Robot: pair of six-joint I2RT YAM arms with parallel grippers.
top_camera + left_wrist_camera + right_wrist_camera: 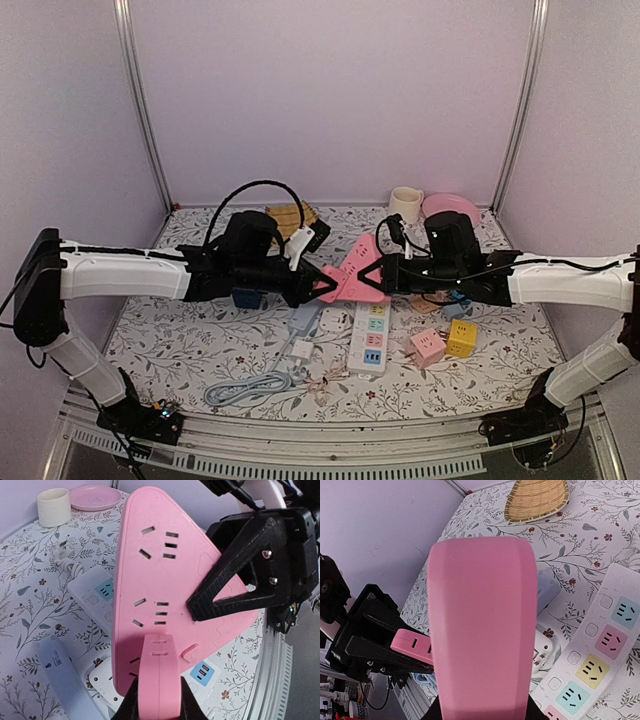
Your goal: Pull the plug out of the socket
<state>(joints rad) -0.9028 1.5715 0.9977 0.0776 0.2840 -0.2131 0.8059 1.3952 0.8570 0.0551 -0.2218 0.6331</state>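
Left end effector (159,700) pinches pink plug (159,672) on pink socket (150,565).

Smooth matt pink plastic strip (150,575)

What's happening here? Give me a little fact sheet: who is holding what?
Held up: pink board, raised above the table
Right end effector: shut on the pink board's edge
Left end effector: shut on the pink plug
Plug state: seated in the pink board, not yet out
Underneath: white strip, lying flat, nobody touching it
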